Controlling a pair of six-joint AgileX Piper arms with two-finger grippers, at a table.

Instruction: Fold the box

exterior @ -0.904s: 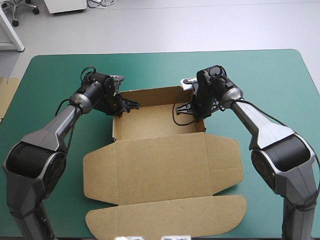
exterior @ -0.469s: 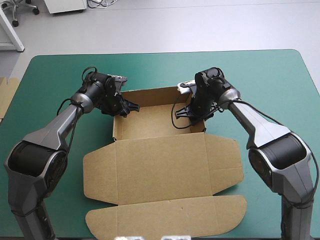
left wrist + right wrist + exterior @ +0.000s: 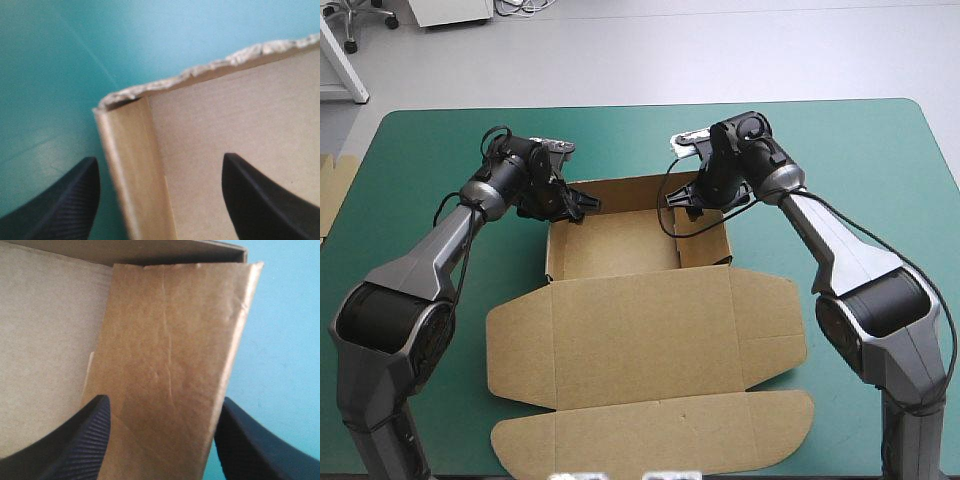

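High view alone: box (image 3: 645, 330) lid flat

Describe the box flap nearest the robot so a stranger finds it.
On the teal-green table lies the brown box, its walled tray farthest. The flap is its last flat piece at the near edge, alone a long strip with rounded ends.

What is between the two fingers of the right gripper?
A side wall of the box stands between the right gripper's fingers, one inside, one outside; the right wrist view shows this.
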